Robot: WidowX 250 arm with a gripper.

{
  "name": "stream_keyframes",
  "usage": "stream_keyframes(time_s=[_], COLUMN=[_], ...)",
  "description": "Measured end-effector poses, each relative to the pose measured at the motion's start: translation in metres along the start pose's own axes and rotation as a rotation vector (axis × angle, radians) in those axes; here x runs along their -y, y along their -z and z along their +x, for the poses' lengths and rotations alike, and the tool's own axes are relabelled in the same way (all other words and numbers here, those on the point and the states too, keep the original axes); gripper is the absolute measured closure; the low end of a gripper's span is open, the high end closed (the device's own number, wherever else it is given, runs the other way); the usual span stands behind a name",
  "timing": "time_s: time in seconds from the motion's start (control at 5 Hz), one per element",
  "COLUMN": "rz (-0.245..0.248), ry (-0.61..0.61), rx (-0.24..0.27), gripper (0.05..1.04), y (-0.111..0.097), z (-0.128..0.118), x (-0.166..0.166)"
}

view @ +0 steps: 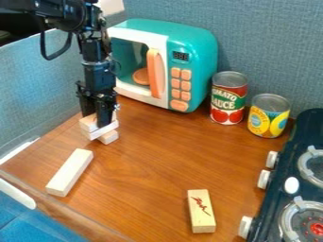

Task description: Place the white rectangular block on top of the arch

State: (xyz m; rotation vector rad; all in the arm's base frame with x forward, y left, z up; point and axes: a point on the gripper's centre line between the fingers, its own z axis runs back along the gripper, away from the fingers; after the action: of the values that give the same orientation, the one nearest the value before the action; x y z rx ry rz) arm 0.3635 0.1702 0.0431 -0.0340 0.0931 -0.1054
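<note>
The gripper [99, 122] hangs at the upper left, in front of the toy microwave, low over a small cluster of blocks. In that cluster a narrow white block [104, 131] lies across the front, touching a pale wooden block [110, 137] lower on its right. Another pale piece [87, 124] shows at the gripper's left side. The gripper hides much of the cluster, and I cannot tell whether these pieces form an arch. A long whitish rectangular block [69, 172] lies flat on the table, nearer the camera and apart from the cluster.
A wooden block with red marks [201, 211] lies at the front. Behind stand the teal microwave [200, 61], a tomato sauce can [229, 98] and a yellow-labelled can [268, 116]. The dark stove [309, 127] borders the right side of the wooden table [157, 160].
</note>
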Motion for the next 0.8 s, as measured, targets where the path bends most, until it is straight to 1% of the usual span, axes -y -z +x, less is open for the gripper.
stream_keyframes(time_s=[0.2, 0.4, 0.6, 0.8], rz=[0.006, 0.001, -0.004, -0.01], ry=[-0.006, -0.018, -0.036, -0.053], rx=[0.004, -0.002, 0.002, 0.004], gripper=[0.527, 0.405, 0.147, 0.071], y=[-0.0014, 0.0009, -0.0013, -0.0013], z=[0.0025, 0.0012, 0.0017, 0.0013], x=[-0.0028, -0.0056, -0.0063, -0.0064])
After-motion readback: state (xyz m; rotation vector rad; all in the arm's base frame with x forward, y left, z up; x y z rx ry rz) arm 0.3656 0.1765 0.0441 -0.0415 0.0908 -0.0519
